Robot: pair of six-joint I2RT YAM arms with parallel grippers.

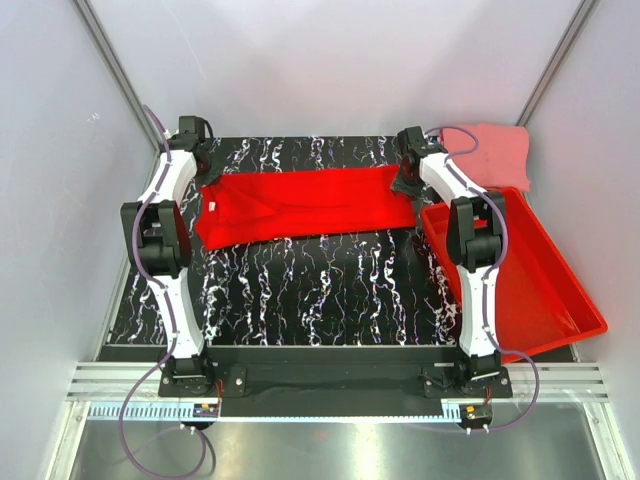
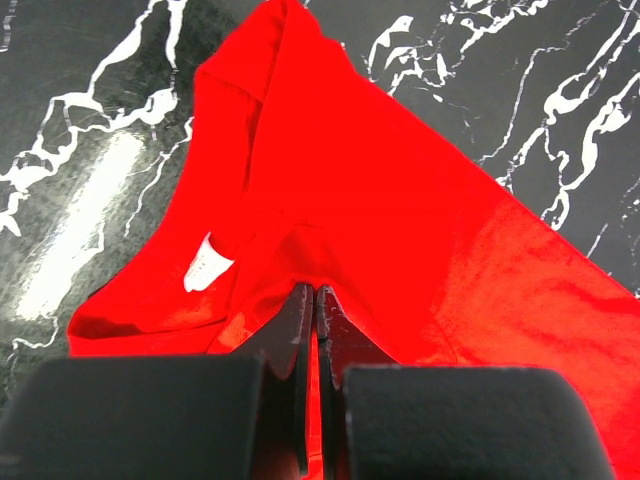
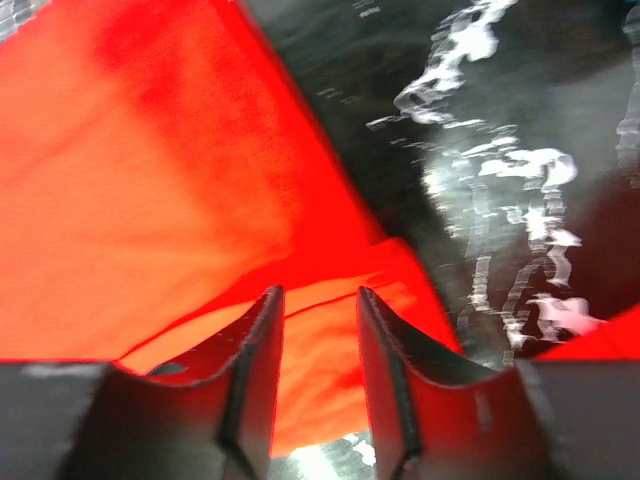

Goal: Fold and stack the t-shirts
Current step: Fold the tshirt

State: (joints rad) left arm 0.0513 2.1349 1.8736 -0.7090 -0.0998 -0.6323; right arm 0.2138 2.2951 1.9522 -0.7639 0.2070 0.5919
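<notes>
The red t-shirt point(image 1: 300, 205) lies stretched in a long band across the far half of the black marbled table point(image 1: 320, 300). The left gripper point(image 2: 315, 292) is clenched on its collar end, beside a white neck label point(image 2: 207, 265) whose writing is too small to read. The right gripper point(image 3: 318, 300) stands released, its 2 fingers apart over the other end. 1 salmon-pink t-shirt point(image 1: 497, 150) lies behind the red bin point(image 1: 545, 290).

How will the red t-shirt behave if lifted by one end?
Likely floppy: the red t-shirt lies creased and folded over itself, so it would probably drape and sag. Probably light: the left gripper holds a thin pinch of cloth. It may drag and bunch rather than slide on the table.
</notes>
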